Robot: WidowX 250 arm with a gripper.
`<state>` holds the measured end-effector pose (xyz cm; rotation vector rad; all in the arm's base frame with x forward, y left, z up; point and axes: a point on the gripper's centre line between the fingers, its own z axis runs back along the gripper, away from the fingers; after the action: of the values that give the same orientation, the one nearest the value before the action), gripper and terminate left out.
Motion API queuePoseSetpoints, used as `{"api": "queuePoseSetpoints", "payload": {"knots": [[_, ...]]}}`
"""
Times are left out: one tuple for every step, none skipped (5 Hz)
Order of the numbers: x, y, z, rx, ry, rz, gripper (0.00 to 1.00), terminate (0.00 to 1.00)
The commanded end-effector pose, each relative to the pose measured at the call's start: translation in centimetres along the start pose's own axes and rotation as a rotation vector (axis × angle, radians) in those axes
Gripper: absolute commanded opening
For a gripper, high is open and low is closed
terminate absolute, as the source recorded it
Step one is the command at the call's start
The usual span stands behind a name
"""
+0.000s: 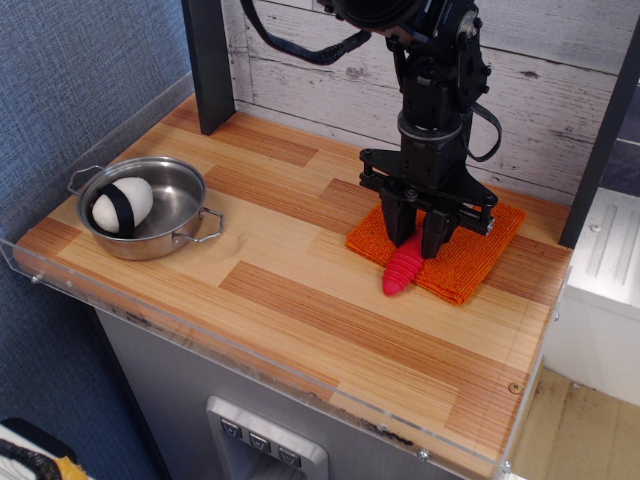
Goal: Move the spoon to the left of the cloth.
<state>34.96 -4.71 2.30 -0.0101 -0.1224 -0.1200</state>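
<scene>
1. Black and pointing straight down, the hand (414, 230) sits low over the cloth (458, 252), its two fingers (396, 215) drawn in tight on either side of the spoon (403, 266).
2. Both fingers appear to press against the upper part of the red-pink handle, so the hand is pinching the spoon; the exact contact is hard to make out because the dark fingers cover that spot.
3. The spoon lies at a slant, its ribbed handle running from under the hand down toward the front of the desk (300, 300). Its lower tip pokes past the cloth's front-left edge and hangs over bare wood. The metal bowl is hidden behind the hand.
4. The orange cloth lies flat on the right part of the desk, close to the white plank wall, with one corner pointing toward the camera.
5. Well apart, at the left end of the desk, stands a steel pan (170, 215) with two wire handles.
6. Inside the pan rests a white rounded object with a black band (121, 205).
</scene>
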Motion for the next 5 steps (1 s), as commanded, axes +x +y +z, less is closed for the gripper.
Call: {"api": "queuePoseSetpoints", "payload": {"knots": [[0.8, -0.5, 1.2, 0.0, -0.05, -0.008, 0.0, 0.0], [0.8, -0.5, 1.1, -0.004, -0.049, -0.006, 0.0, 0.0], [0.5, -0.3, 2.1, 0.007, -0.08, -0.005, 0.0, 0.0], [-0.4, 0.6, 4.3, 0.027, -0.158, 0.021, 0.0, 0.0], [-1.3, 1.7, 5.8, 0.034, -0.214, 0.063, 0.0, 0.0]]}}
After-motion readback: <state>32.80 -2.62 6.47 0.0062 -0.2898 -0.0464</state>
